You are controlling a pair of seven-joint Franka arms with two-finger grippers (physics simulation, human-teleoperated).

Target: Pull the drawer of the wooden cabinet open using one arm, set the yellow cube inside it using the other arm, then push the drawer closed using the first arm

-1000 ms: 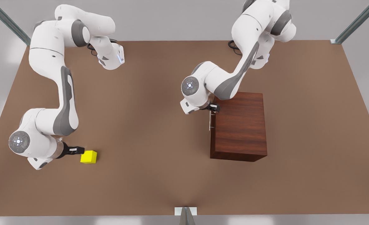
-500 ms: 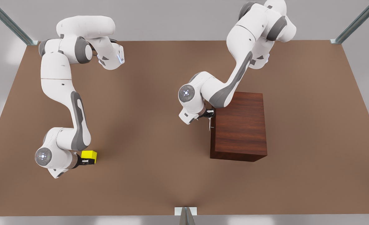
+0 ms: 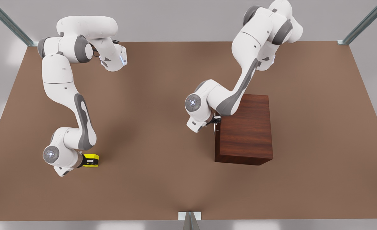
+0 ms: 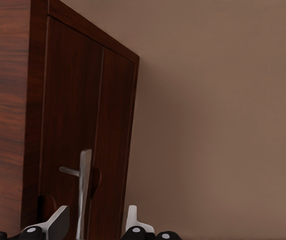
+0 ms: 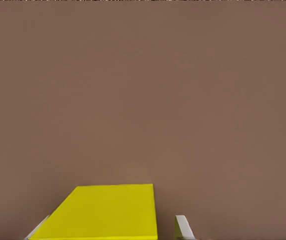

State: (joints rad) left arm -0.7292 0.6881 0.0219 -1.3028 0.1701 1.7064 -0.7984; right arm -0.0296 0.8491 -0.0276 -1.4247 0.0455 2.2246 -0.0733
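Grained wood cabinet (image 3: 244, 127); silvery metal handle (image 4: 84, 185); matt table (image 3: 150, 127)

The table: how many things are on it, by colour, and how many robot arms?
Yellow: 1, the cube
Dark brown wood: 1, the cabinet with its drawer
White robot arms: 2, with the left gripper and the right gripper
Total: 4

Dark wooden cabinet (image 3: 244, 129) upright on table, drawer (image 4: 85, 150) closed, yellow cube (image 3: 91, 160) well apart

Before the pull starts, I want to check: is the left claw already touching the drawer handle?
Apart. In the left wrist view the handle stands between the left claw's open fingers, with a gap on each side.
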